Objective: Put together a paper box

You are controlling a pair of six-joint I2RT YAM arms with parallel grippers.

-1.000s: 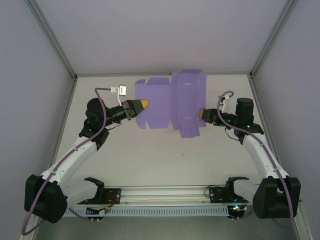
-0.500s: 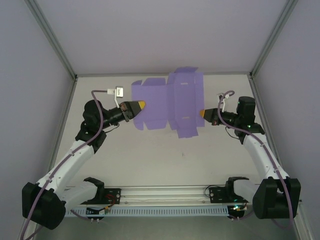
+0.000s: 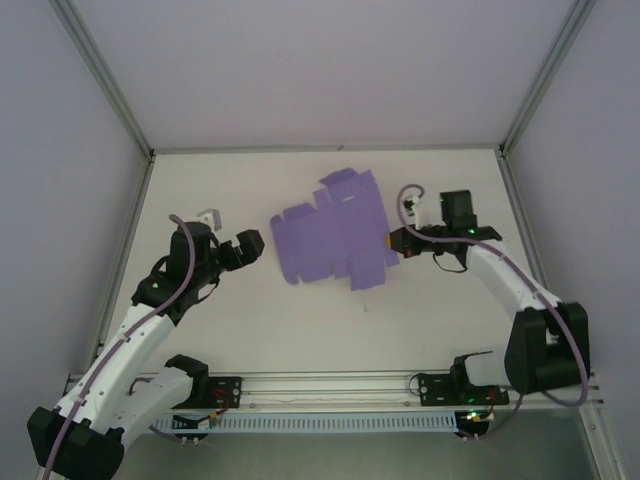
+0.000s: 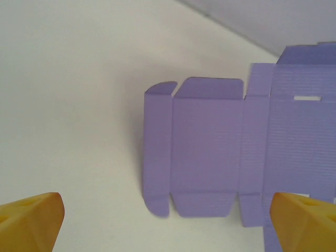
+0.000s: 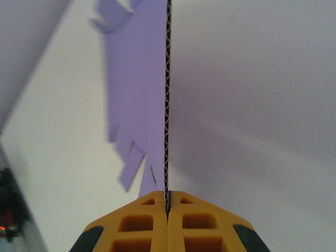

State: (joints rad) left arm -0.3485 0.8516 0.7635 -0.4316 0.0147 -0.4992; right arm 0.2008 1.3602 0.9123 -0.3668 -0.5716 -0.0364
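The paper box (image 3: pixel 330 235) is a flat lavender die-cut sheet with flaps, held slightly turned above mid-table. My right gripper (image 3: pixel 392 241) is shut on its right edge. In the right wrist view the yellow fingers (image 5: pixel 142 223) pinch the sheet (image 5: pixel 136 79), whose corrugated edge runs straight up from between them. My left gripper (image 3: pixel 248 245) stands open a little left of the sheet, not touching it. In the left wrist view its fingertips (image 4: pixel 31 220) sit in the two bottom corners, with the sheet (image 4: pixel 210 152) held in the air ahead of them.
The white table (image 3: pixel 300 320) is fenced by pale walls and aluminium posts (image 3: pixel 100 75) on three sides. A metal rail (image 3: pixel 330 385) carrying both arm bases runs along the near edge.
My left gripper has let go of the sheet's left edge, opened wide and drawn back toward the near left. My right gripper has shut on the right edge, and the sheet has shifted nearer and turned.
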